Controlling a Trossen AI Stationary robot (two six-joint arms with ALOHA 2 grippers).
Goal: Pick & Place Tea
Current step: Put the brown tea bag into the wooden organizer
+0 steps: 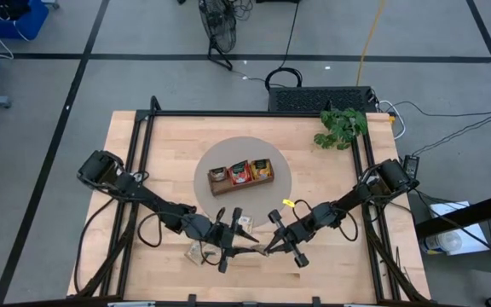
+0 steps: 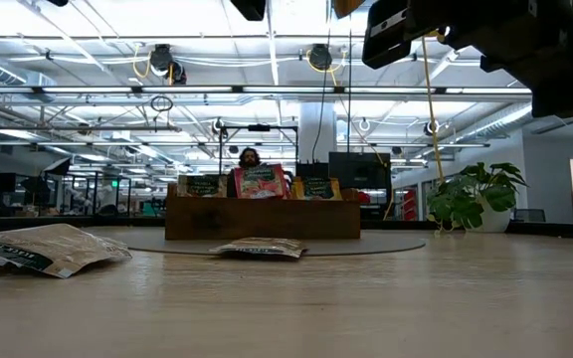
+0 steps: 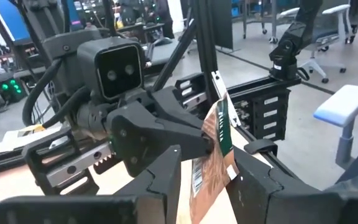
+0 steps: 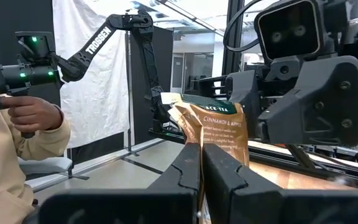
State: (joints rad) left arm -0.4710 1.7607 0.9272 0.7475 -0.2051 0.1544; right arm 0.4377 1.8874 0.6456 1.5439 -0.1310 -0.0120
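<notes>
I saw the right gripper clamped on one brown sachet held off the table, the left still part open around it.

Tray behind both hands, sachet perhaps between them

Two arms, one tray, three loose sachets, one plant.
</notes>
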